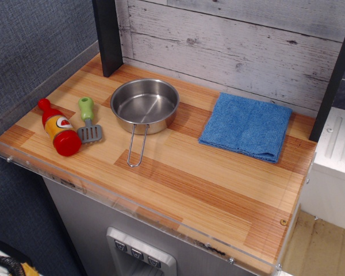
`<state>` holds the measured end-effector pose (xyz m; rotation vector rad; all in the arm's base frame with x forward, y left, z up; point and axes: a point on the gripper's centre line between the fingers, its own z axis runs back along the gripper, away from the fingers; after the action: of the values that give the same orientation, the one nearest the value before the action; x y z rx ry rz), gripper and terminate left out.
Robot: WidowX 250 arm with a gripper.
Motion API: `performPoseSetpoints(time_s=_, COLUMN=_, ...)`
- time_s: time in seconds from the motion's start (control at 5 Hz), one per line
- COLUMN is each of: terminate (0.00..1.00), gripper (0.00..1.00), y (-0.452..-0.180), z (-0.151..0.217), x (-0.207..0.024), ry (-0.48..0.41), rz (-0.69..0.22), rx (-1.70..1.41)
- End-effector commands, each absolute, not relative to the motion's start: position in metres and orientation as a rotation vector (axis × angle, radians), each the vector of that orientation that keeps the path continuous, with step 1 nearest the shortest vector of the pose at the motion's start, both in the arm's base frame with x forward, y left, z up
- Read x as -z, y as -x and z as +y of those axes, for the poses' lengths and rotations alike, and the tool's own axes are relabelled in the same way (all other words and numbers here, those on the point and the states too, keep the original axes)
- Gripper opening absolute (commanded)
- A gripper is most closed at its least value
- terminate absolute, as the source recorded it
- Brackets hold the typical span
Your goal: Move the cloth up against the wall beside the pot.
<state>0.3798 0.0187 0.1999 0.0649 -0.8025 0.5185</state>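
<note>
The blue folded cloth (pixel 246 126) lies flat on the wooden counter at the back right, its far edge close to the whitewashed plank wall (pixel 230 46). The steel pot (pixel 144 104) stands to its left, empty, with its wire loop handle (pixel 136 146) pointing toward the front. A gap of bare wood separates cloth and pot. The gripper is out of view.
A red and yellow toy bottle (pixel 58 129) and a green-handled toy spatula (pixel 88 119) lie at the left. A dark post (pixel 107 35) stands at the back left, another (pixel 333 80) at the right. A clear rim (pixel 132 204) edges the wooden counter (pixel 207 184).
</note>
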Motion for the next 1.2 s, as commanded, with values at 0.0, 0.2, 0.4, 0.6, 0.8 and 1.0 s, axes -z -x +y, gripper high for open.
performPoseSetpoints(time_s=0.0, terminate=0.0, gripper=1.0, y=-0.367, z=0.018, x=-0.217, ry=-0.052, rz=-0.849, rx=-0.516)
performPoseSetpoints(time_s=0.2, terminate=0.0, gripper=1.0, y=-0.367, z=0.03, x=-0.201, ry=-0.056, rz=-0.776, rx=-0.506)
performPoseSetpoints(time_s=0.4, terminate=0.0, gripper=1.0, y=-0.368, z=0.031, x=-0.193, ry=-0.051, rz=-0.753, rx=-0.498)
performPoseSetpoints(time_s=0.6, terminate=0.0, gripper=1.0, y=-0.368, z=0.03, x=-0.191, ry=-0.051, rz=-0.753, rx=-0.502)
performPoseSetpoints(time_s=0.8, terminate=0.0, gripper=1.0, y=-0.368, z=0.03, x=-0.191, ry=-0.051, rz=-0.753, rx=-0.502)
performPoseSetpoints(time_s=1.0, terminate=0.0, gripper=1.0, y=-0.368, z=0.03, x=-0.191, ry=-0.051, rz=-0.753, rx=-0.502)
